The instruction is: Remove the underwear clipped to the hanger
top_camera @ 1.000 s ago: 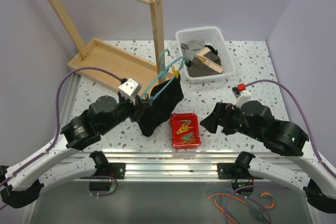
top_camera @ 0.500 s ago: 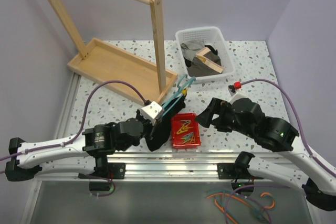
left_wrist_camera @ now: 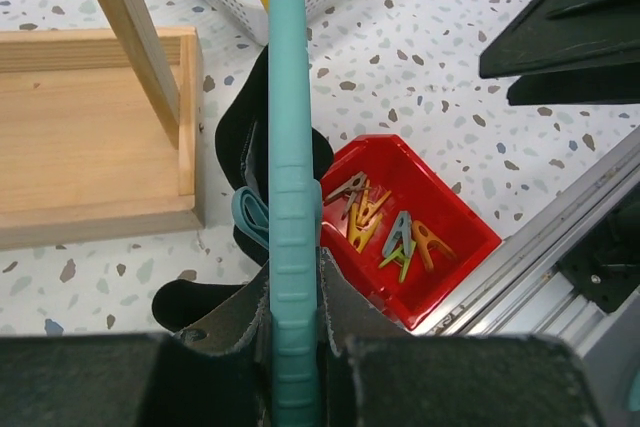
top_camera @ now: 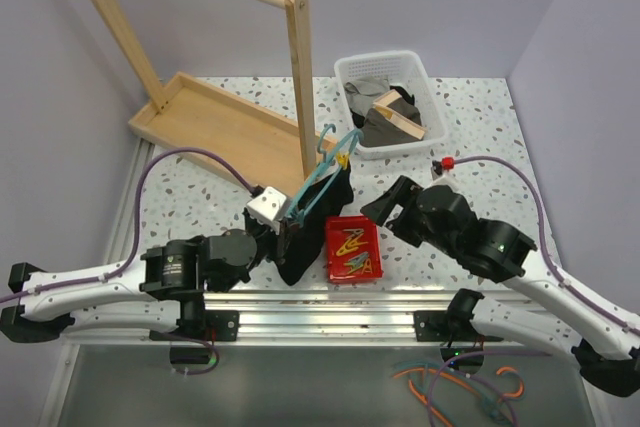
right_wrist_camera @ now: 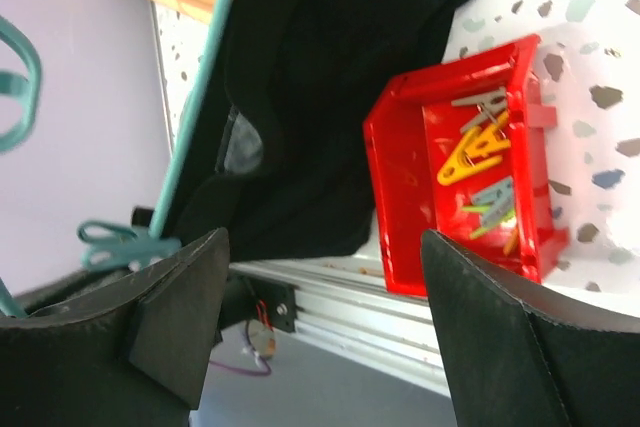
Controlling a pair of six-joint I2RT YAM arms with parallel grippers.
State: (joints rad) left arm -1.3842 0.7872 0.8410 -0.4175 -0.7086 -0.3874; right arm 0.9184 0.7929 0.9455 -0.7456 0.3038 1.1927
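While the hanger (top_camera: 322, 169) is being kept clamped in the left end effector (top_camera: 290, 215), whose jaws are being pressed narrow on the teal wire, it is being raised a little from the low point reached half a second ago and is being held tilted over the near middle of the bench (top_camera: 470, 127). The right end effector (top_camera: 385, 209) is being brought in from the right, nearer than a second ago, its jaws wide and empty though being narrowed slightly. The underwear (top_camera: 312, 232) is still being carried on the hanger, draped just beside the red bin (top_camera: 352, 225) of loose pegs, so removal is judged as not yet begun. A yellow peg (top_camera: 340, 159) is showing at the hanger's upper end. The bin is lying close under the approach path, while the wooden rack (top_camera: 298, 77) and white basket (top_camera: 420, 77) are standing behind.
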